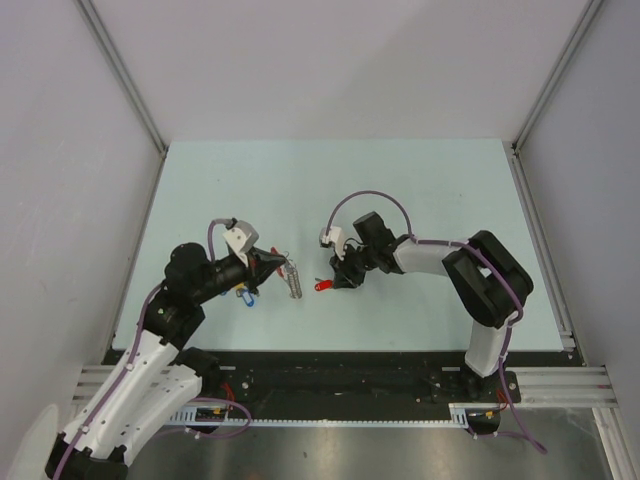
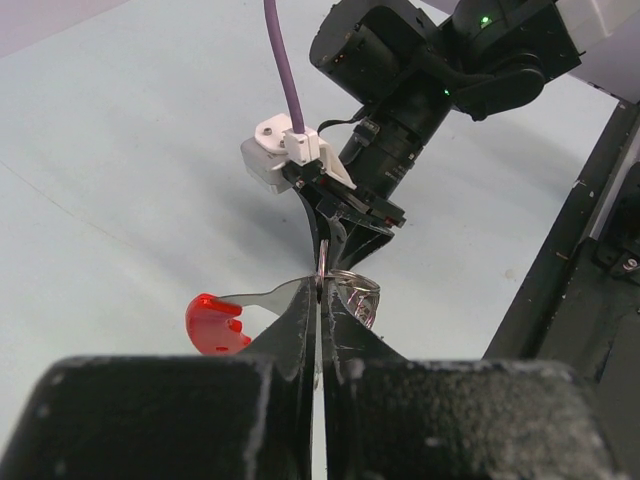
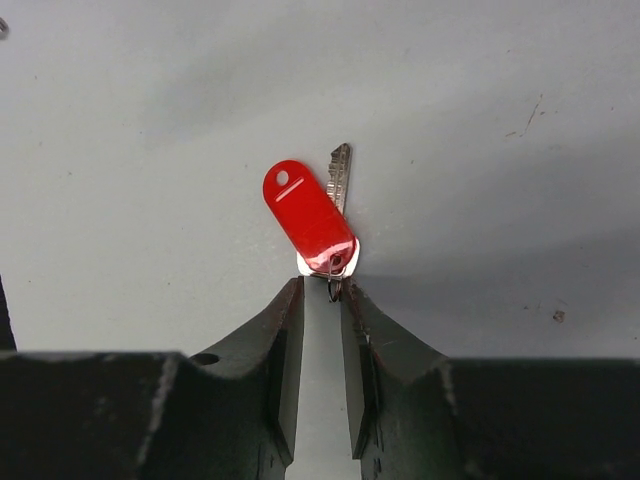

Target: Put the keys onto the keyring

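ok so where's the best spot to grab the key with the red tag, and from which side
Grip the key at its head end, where the red tag is joined. It seems to lie flat with blade and tag pointing away from the right gripper, so come from the head side, low, a finger on either side. The thin blade would likely be harder to pinch.

Red tag (image 3: 308, 215), silvery key (image 3: 340, 172)

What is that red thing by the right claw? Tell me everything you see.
The red-tagged key is an oblong red plastic tag with a small hole at its far end, joined to a silvery metal blade beside it. It rests on the pale table, its near end at the right gripper's slightly parted fingertips.
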